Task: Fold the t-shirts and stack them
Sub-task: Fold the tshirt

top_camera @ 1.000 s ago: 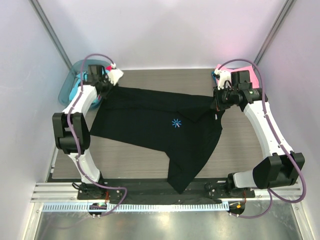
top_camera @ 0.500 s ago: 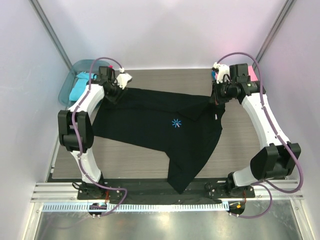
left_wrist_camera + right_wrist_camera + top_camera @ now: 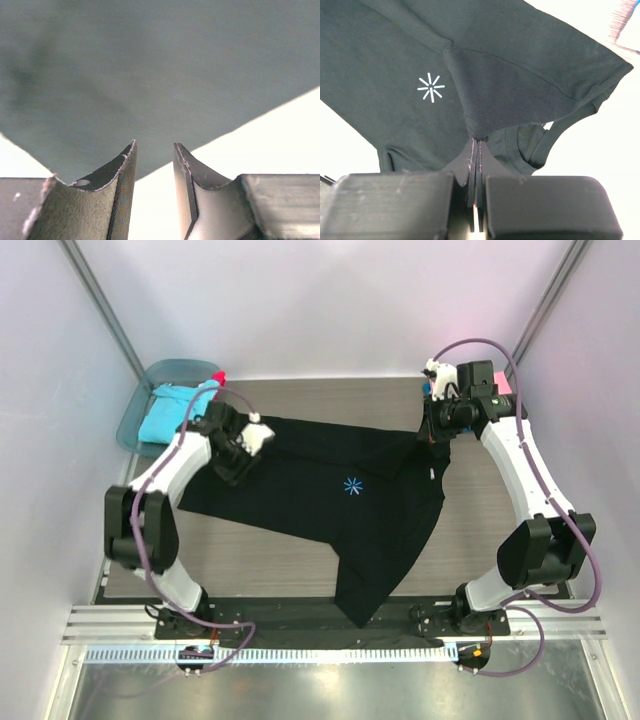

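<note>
far left, the left gripper (image 3: 154,147) is held just over the black t-shirt (image 3: 330,490), jaws slightly parted, nothing between them. the shirt is spread across the middle. far right, a fold is pinched tight by the right gripper (image 3: 477,142). the left edge should be caught fully before tension is applied

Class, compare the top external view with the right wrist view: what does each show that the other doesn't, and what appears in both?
Only the top external view shows the teal tub at the far left with a turquoise t-shirt in it, and the left gripper over the left part of the black t-shirt. Only the right wrist view shows, close up, that the right gripper is shut on a pinched fold of that cloth. Both show the black t-shirt and its light asterisk mark.
</note>
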`<act>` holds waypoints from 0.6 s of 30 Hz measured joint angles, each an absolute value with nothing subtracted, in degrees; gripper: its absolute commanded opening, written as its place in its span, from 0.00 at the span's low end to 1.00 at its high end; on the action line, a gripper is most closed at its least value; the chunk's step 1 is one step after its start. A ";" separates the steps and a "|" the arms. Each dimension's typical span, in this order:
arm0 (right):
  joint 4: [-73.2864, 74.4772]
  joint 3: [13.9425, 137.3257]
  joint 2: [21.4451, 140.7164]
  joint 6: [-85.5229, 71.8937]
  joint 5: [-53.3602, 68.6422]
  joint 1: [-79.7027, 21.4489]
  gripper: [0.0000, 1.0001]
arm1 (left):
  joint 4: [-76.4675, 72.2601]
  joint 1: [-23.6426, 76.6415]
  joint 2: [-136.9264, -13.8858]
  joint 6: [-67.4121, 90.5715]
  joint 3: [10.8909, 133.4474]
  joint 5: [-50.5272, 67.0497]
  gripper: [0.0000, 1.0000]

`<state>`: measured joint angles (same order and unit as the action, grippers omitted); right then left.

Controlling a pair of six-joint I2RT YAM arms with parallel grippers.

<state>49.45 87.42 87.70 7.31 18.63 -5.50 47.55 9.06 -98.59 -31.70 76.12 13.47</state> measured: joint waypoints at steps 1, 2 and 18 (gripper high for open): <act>49.41 87.42 87.88 7.31 18.59 -5.50 0.01 | 48.14 10.72 -95.70 -31.64 73.71 13.74 0.37; 49.39 87.42 88.07 7.31 18.61 -5.50 0.01 | 48.93 12.51 -93.14 -31.53 71.79 14.13 0.37; 49.80 91.66 95.77 7.73 19.51 -4.29 0.01 | 42.74 18.87 -99.59 -24.10 64.31 14.68 0.35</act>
